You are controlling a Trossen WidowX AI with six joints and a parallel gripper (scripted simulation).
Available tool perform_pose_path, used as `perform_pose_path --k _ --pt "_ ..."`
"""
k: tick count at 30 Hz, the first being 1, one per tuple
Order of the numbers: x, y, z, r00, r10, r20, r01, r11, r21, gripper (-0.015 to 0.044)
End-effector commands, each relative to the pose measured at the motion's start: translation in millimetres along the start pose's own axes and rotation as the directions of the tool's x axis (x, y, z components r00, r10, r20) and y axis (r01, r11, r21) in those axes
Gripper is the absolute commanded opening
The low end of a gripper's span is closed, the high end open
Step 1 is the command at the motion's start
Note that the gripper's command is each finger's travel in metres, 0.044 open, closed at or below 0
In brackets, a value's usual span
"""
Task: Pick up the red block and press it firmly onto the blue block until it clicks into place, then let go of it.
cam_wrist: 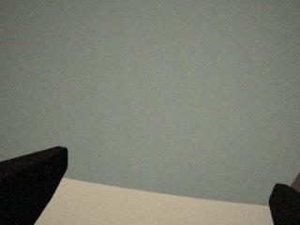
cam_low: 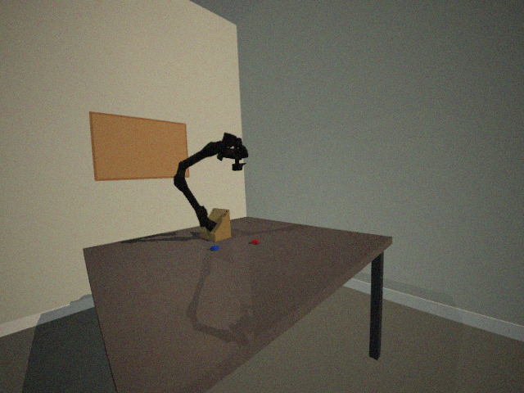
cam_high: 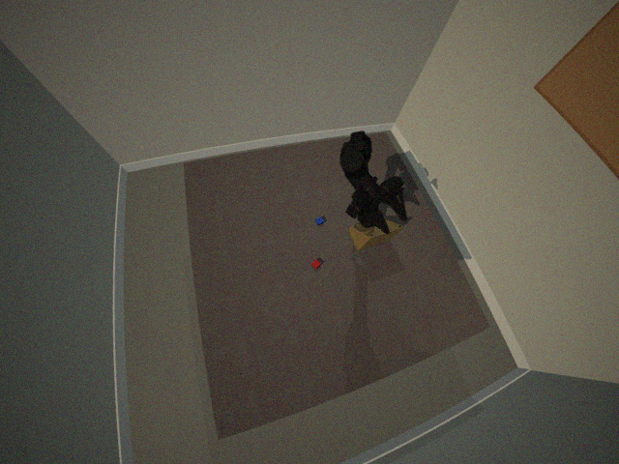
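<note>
An orange board (cam_high: 590, 84) (cam_low: 139, 147) is mounted on a cream wall (cam_high: 499, 150) (cam_low: 51, 63); that wall is met at a corner by a grey-blue wall (cam_low: 359, 106)

1. Exterior view: cork board (cam_high: 590, 84) (cam_low: 137, 147) at 9–10 o'clock on cream wall (cam_high: 475, 150) (cam_low: 169, 63) (cam_wrist: 141, 208).
2. Gray-blue wall (cam_low: 381, 127) (cam_wrist: 150, 94) at 2 o'clock.
3. Brown table (cam_high: 259, 324) (cam_low: 295, 270), dark leg (cam_low: 376, 304) at 4 o'clock.
4. Dim light, shadows on tabletop.

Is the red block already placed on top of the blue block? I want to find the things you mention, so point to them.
No, the red block (cam_high: 316, 264) (cam_low: 255, 241) lies on the table apart from the blue block (cam_high: 319, 220) (cam_low: 214, 248).
</note>
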State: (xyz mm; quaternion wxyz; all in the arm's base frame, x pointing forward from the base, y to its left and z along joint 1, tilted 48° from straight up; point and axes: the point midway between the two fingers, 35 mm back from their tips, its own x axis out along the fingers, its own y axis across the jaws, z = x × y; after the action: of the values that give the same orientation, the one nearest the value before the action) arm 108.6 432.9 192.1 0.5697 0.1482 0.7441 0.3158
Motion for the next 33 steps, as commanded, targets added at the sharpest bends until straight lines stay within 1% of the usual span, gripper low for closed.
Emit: perform_pose_path --k 1,5,9,14,17,22,25,29,33 --pt "33.8 11.6 -49.8 0.991 -0.045 -0.124 0.047 0.999 0.014 0.044" --pt "70.4 15.5 -115.6 0.958 -0.122 -0.259 0.132 0.991 0.018 0.044" --pt "99.4 10.0 -185.3 0.902 -0.216 -0.375 0.235 0.972 0.005 0.044" --pt "124.2 -10.3 -274.5 0.804 -0.347 -0.483 0.379 0.925 -0.035 0.044" --pt "132.3 -31.5 -325.9 0.74 -0.434 -0.514 0.465 0.882 -0.076 0.044" --pt "135.6 -77.2 -407.0 0.623 -0.577 -0.528 0.599 0.786 -0.152 0.044" --pt "132.3 -105.5 -447.0 0.555 -0.648 -0.522 0.664 0.723 -0.191 0.044" --pt "121.0 -153.3 -506.0 0.433 -0.749 -0.502 0.759 0.603 -0.245 0.044" --pt "102.2 -207.8 -556.6 0.311 -0.837 -0.45 0.837 0.466 -0.288 0.044"
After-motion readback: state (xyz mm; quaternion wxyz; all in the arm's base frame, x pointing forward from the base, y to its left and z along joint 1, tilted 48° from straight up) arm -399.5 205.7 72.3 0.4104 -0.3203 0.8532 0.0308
